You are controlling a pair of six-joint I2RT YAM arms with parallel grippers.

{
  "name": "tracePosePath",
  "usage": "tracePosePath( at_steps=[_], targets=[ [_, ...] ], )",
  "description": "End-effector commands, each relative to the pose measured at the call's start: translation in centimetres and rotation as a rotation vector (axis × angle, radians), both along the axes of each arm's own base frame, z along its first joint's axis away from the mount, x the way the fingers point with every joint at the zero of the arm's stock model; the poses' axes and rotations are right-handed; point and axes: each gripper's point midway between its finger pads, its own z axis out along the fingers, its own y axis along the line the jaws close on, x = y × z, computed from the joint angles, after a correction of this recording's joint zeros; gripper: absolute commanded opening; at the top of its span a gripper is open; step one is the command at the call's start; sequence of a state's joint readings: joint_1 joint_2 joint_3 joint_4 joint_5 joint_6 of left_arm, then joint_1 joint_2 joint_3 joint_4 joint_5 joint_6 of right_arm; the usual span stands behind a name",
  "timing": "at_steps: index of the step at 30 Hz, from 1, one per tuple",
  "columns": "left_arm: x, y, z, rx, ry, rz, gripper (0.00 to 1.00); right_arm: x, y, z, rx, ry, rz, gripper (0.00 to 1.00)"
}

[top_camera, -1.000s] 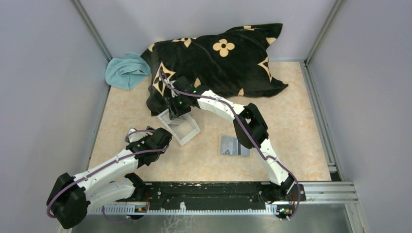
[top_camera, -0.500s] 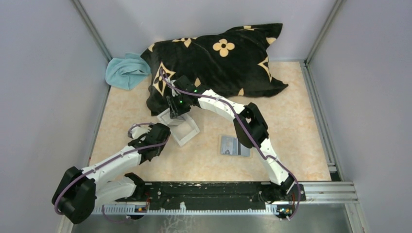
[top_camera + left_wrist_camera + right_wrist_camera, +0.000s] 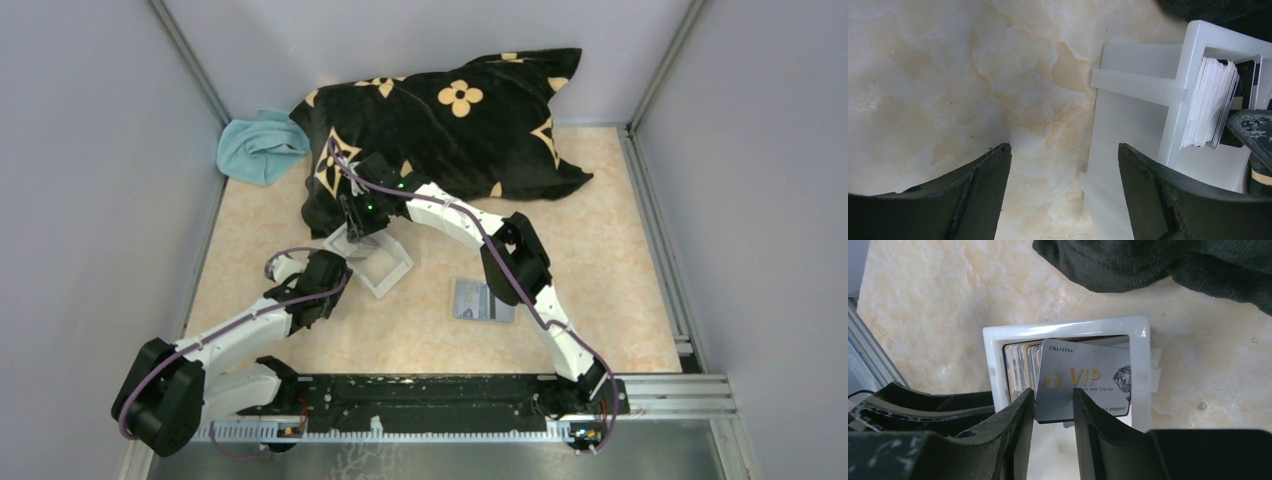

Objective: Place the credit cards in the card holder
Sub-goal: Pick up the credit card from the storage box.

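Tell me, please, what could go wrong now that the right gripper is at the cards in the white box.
The right gripper meets the silver VIP card only near one corner, so it may twist or slip free.
Neighbouring cards packed in the white box could drag out, or the box shift, since the open left gripper isn't holding it.

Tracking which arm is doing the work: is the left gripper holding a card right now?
No: the left gripper stands open over the table, beside the white box that holds the cards.
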State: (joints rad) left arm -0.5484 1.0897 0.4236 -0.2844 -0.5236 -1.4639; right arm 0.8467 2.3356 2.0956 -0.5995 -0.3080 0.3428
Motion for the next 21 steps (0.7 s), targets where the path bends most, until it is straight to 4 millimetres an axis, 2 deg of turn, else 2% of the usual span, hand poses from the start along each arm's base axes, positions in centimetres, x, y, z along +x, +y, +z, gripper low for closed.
tracePosePath(
  at_steps=[1,8,13,21],
  targets=[
    [0.23,-0.21,-0.22,-0.008,-0.002,-0.021,0.84,-0.48,2.08,2.66,0.075,-0.022,0.035,0.35],
    [0.42,-0.04,-0.17,-0.005,-0.004,-0.023,0.84,-0.27,2.27,2.28,0.061,-0.019,0.039,0.34],
    [0.55,-0.02,-0.3,-0.006,-0.001,-0.023,0.84,-0.05,2.07,2.09,0.046,-0.03,0.041,0.29],
    [0.86,-0.3,-0.31,-0.011,0.004,-0.031,0.84,0.13,1.77,2.96,0.047,-0.053,0.046,0.27]
  ],
)
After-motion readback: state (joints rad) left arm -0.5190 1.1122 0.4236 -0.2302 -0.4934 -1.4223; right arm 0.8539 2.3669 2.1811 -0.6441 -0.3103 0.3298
